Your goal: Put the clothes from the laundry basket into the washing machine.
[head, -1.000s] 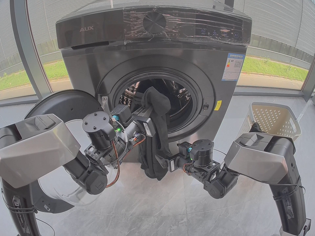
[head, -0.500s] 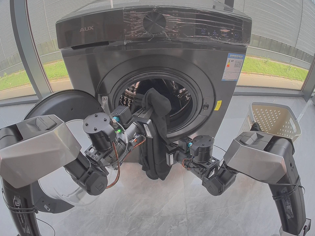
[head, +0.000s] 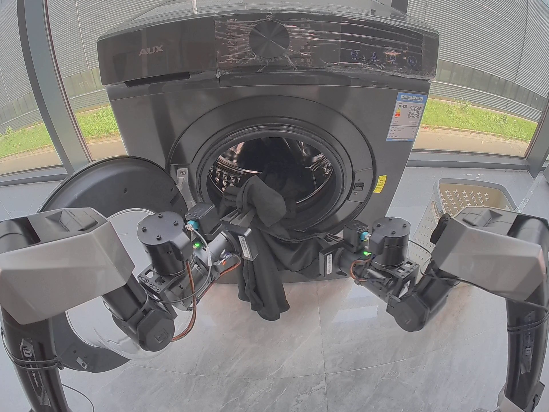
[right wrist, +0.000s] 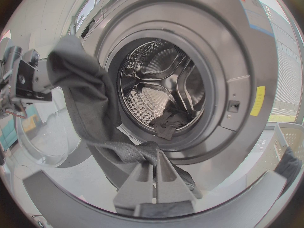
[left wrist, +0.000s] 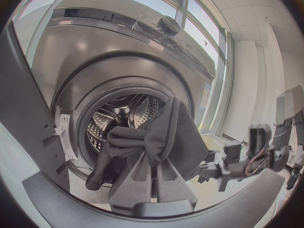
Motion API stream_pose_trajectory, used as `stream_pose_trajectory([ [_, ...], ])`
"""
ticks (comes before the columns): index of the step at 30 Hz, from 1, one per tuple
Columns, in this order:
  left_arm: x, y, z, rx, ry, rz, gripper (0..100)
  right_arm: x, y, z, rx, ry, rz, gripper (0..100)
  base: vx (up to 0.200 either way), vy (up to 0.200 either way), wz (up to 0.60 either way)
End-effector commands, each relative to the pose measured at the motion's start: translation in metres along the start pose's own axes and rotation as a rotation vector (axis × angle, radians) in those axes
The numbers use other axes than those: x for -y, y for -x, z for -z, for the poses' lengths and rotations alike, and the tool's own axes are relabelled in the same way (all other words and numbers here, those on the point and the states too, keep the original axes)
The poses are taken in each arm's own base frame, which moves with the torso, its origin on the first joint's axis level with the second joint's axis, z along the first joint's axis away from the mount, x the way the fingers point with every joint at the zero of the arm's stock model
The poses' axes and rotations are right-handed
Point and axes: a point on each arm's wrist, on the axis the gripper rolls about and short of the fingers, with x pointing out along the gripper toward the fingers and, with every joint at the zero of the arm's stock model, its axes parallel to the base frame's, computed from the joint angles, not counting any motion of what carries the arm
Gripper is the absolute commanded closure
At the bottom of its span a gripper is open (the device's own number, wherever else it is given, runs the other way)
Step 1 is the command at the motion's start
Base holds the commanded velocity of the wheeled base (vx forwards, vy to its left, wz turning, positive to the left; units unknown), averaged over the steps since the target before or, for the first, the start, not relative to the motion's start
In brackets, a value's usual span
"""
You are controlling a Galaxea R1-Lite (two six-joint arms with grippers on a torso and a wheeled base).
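Two grippers share one piece of cloth. The left gripper (left wrist: 154,167) is clamped tight on a bunched fold of the black knitted garment (head: 264,204) and holds it just in front of the lower lip of the round drum opening (head: 286,167). The right gripper (right wrist: 154,162) is likewise closed on another part of the same cloth, lower and to the robot's right. The fabric stretches between them, and a loose tail hangs toward the pale tiled floor (head: 297,361).

Beyond the hands stands the dark grey front-loading washing machine (head: 171,115), its round glass door (head: 108,187) swung wide to the robot's left. A small dark item (right wrist: 167,121) lies at the bottom of the steel drum. Well to the right, the cream perforated plastic laundry basket (head: 466,198) sits on the floor, with what looks like another dark piece (right wrist: 286,165) draped over its rim.

The step in hand appears to be unloading. The garment is at the mouth of the machine but not inside it. The next move probably calls for the left gripper to let go and the right arm alone to carry the cloth away from the machine, toward the basket. Limp fabric like this will likely sag and catch on the rim.
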Motion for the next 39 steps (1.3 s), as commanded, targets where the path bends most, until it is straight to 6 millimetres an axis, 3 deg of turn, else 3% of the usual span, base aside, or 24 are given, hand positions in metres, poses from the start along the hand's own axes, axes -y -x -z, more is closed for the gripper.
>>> stream_pose_trajectory([
  [1,-0.005,0.025,-0.004,-0.049,-0.007,-0.011,100,0.004,0.065,-0.046,0.032,0.030,-0.041,100,0.000,0.000,0.00],
  [5,0.000,0.045,-0.012,-0.070,-0.004,0.028,100,-0.001,0.088,-0.057,0.043,0.032,-0.063,100,0.000,0.000,0.00],
  [10,-0.001,0.064,-0.030,-0.049,0.004,0.040,100,0.002,0.105,-0.057,0.038,0.028,-0.080,100,0.000,0.000,0.00],
  [15,0.010,0.068,-0.041,-0.013,0.003,0.078,100,0.007,0.112,-0.073,0.143,0.022,-0.075,100,0.000,0.000,0.00],
  [18,0.010,0.066,-0.040,-0.015,0.005,0.079,100,0.005,0.121,-0.071,0.129,0.016,-0.086,100,0.000,0.000,0.00],
  [26,0.008,0.067,-0.032,-0.045,0.008,0.071,100,-0.001,0.119,-0.071,0.148,-0.008,-0.098,100,0.000,0.000,0.00],
  [27,0.008,0.067,-0.031,-0.050,0.011,0.072,0,0.001,0.118,-0.073,0.154,-0.011,-0.091,100,0.000,0.000,0.00],
  [35,0.011,0.073,-0.015,-0.120,0.003,0.081,0,0.005,0.105,-0.100,0.271,-0.074,-0.026,100,0.000,0.000,0.00],
  [39,0.011,0.074,-0.012,-0.134,0.001,0.081,0,0.008,0.103,-0.105,0.291,-0.076,-0.012,100,0.000,0.000,0.00],
])
